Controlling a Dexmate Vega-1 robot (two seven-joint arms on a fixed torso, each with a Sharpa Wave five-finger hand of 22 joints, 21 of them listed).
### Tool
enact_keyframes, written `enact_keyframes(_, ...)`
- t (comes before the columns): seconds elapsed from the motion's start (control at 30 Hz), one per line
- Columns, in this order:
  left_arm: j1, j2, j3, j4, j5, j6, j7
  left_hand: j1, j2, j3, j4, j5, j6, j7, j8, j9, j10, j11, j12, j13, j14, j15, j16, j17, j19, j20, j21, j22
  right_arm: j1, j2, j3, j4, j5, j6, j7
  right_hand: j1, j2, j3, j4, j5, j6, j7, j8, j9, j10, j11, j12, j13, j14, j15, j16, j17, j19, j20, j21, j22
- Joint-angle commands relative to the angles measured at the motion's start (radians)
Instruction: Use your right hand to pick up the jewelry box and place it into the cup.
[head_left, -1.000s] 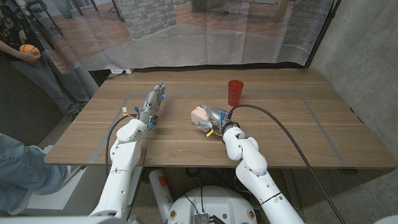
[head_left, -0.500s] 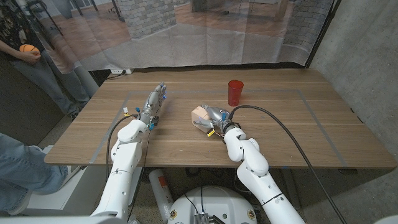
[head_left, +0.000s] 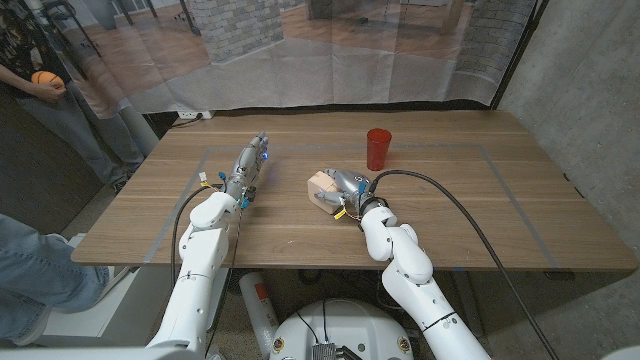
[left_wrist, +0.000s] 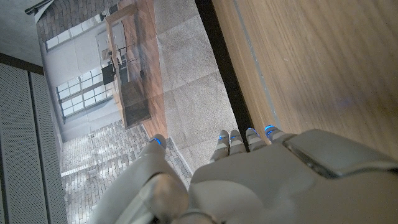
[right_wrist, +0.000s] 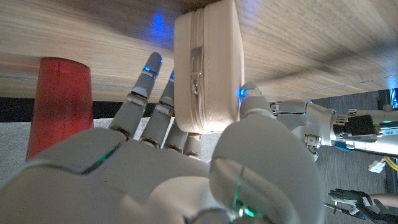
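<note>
The jewelry box (head_left: 320, 183) is a small pale beige case with a zipper, near the middle of the table. My right hand (head_left: 346, 190) grips it, with the thumb on one side and the fingers on the other, as the right wrist view shows on the jewelry box (right_wrist: 208, 65). Whether it is off the wood I cannot tell. The red cup (head_left: 378, 149) stands upright behind and to the right of the box, apart from it, and the cup (right_wrist: 57, 102) appears beside my fingers (right_wrist: 142, 87). My left hand (head_left: 246, 168) is above the table to the left, fingers stretched out, holding nothing.
The wooden table (head_left: 480, 200) has bare room to the right of the cup. A black cable (head_left: 450, 215) runs along my right arm. A person (head_left: 45, 85) holding an orange ball stands at the far left, beyond the table.
My right hand and the box have shifted very slightly. The cup and my left hand have stayed where they were.
</note>
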Motion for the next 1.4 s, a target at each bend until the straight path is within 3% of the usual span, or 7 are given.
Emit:
enact_keyframes(0.03,-0.004,-0.001,0.003,0.004,0.003,0.002,0.002,0.008,0.005,-0.003,-0.002,-0.001,0.000,-0.004,0.003,0.004,0.006,0.002,0.002,0.004,0.005,-0.002,0.002,0.004,-0.040,0.004,0.000,0.005,-0.005,0.005,0.000,0.011,-0.003,-0.007,-0.033,0.055,0.021,0.020,-0.003,-0.015,0.044,-0.012,0.013,0.003,0.064,-0.035,0.022,0.008,0.037,-0.096,0.019,0.012,0.012,-0.018,0.014,0.006)
enact_keyframes(0.13,-0.004,-0.002,0.004,0.004,0.004,0.003,0.003,0.009,0.006,-0.004,-0.002,-0.001,-0.002,-0.007,0.002,0.004,0.006,0.002,0.002,0.004,0.005,-0.002,0.002,0.004,-0.040,0.005,0.000,0.005,-0.007,0.006,0.001,0.014,0.001,-0.005,-0.046,0.078,0.024,0.025,-0.003,-0.025,0.070,-0.021,0.018,0.003,0.092,-0.047,0.029,0.009,0.065,-0.111,0.037,0.024,0.025,-0.045,0.022,0.008)
enact_keyframes(0.3,-0.005,-0.004,0.004,0.006,0.005,0.004,0.005,0.009,0.006,-0.004,-0.002,-0.001,-0.002,-0.007,0.002,0.004,0.006,0.001,0.002,0.004,0.005,-0.002,0.002,0.004,-0.040,0.006,0.000,0.005,-0.009,0.006,0.002,0.013,0.007,-0.001,-0.059,0.106,0.028,0.035,-0.008,-0.030,0.086,-0.024,0.020,0.003,0.111,-0.051,0.032,0.010,0.074,-0.117,0.043,0.031,0.030,-0.054,0.026,0.009)
enact_keyframes(1.4,-0.007,0.001,0.015,-0.021,0.017,0.019,0.007,0.014,0.010,-0.005,-0.004,-0.002,0.000,-0.004,0.003,0.004,0.007,-0.003,0.002,0.004,0.005,-0.002,0.000,0.003,-0.042,0.006,-0.001,0.005,-0.009,-0.004,0.024,-0.047,0.013,0.029,-0.078,0.101,0.026,0.030,0.017,-0.056,0.103,-0.026,0.012,0.003,0.116,-0.055,0.019,0.013,0.063,-0.104,0.035,0.043,0.034,-0.052,0.036,0.012)
